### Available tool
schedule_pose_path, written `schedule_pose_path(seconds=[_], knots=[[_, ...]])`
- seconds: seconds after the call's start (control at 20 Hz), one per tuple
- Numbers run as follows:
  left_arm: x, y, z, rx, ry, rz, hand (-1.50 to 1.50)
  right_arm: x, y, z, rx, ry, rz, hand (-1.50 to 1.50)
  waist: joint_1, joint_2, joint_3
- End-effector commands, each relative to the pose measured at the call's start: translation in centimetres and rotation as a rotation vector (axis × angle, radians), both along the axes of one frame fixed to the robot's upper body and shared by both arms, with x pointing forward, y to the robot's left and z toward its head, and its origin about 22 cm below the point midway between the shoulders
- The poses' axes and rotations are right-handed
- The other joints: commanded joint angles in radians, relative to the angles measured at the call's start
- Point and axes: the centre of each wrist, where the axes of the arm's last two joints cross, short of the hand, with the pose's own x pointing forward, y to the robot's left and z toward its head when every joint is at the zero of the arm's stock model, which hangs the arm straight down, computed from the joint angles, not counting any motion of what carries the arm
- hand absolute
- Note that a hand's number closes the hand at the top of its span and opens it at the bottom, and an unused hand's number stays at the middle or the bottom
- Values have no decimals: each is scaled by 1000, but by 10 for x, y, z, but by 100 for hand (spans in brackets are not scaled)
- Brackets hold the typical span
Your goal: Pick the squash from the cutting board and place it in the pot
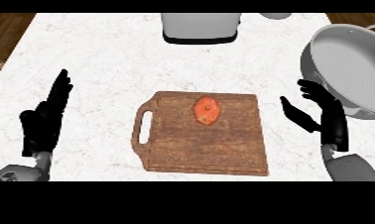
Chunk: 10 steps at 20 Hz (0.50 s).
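A white marbled table (pixel 110 59) is filling the head view, and a brown wooden board (pixel 201 139) is lying near its middle, its handle slot (pixel 144 127) pointing toward 9 o'clock. The squash (pixel 207 110), small, orange and oval, is sitting on the board's upper half, toward 12 o'clock from the board's centre, with its long axis running roughly from 12 to 6 o'clock; nothing is touching it. The pot (pixel 344 69), grey and round with a pale inside, is lying at about 2 o'clock from the board, well apart from the squash and partly cut off by the view's right edge. The right hand (pixel 322 114) is showing at 3 o'clock from the board, just beside the pot's lower rim, its fingers (pixel 316 90) spread wide and holding nothing, thumb (pixel 296 114) pointing toward the board. The left hand (pixel 44 119) is showing at 9 o'clock from the board, apart from its handle, with fingers (pixel 58 86) straight and close together, pointing toward 12 o'clock and holding nothing. A white appliance (pixel 201 27) with a dark base is standing at 12 o'clock, at the far edge of the table, well apart from the board, and wooden floor (pixel 15 25) is showing past the table's far corners
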Motion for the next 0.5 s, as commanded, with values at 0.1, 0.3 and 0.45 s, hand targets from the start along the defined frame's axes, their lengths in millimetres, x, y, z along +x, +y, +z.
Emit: schedule_pose_path(seconds=[0.1,0.3,0.45], knots=[[-22,21,-11,45,110,44,0,-44,44,-28,-254,-246,-129,-150,2,-5,9],[-28,39,-3,62,102,21,0,-74,88,-27,-217,-203,-138,-150,18,4,7],[-20,38,2,71,83,20,0,-80,98,-16,-243,-68,-85,-150,13,8,7]])
